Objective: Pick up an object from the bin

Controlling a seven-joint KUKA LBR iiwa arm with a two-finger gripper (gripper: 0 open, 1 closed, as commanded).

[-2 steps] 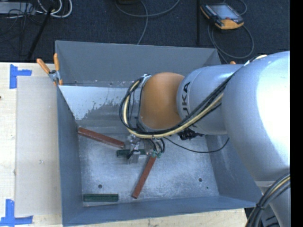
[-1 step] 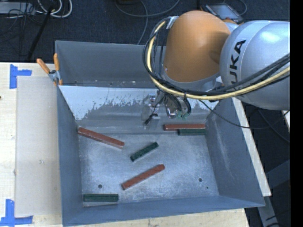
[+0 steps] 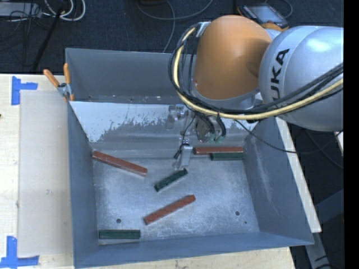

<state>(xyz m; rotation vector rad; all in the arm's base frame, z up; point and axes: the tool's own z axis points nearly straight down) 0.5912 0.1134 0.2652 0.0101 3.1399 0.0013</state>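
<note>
Step in hand: approach, pre-grasp. The hand (image 3: pixel 182 157) hangs low over the middle of the bin (image 3: pixel 269 195). Its tip is just above or touching the upper right end of the mid green bar (image 3: pixel 170 180), a short dark strip lying flat and slanted on the floor. Contact or gap: cannot tell. Spread or pressed together: cannot tell either, since the wrist cover (image 3: pixel 233 58) and cables (image 3: pixel 178 74) crowd the view. Nothing shows pinched in it, so by my read there is no grasp yet.

The other things all lie flat:
- The left red bar (image 3: pixel 119 163) is well off to the left.
- The low red bar (image 3: pixel 169 209) is below the green one, near it but apart.
- The corner green bar (image 3: pixel 119 235) is by the near wall.
- The right red bar (image 3: pixel 219 149) and right green bar (image 3: pixel 227 156) sit side by side, just right of the hand.

Next move, as I judge it: centre over the mid green bar, turn the wrist so the hand crosses its short width, go down to the floor, close, lift. The bar is thin and flat, so it needs a low reach. A grip at the end may let it swing or slip. Keep clear of the right pair.
</note>
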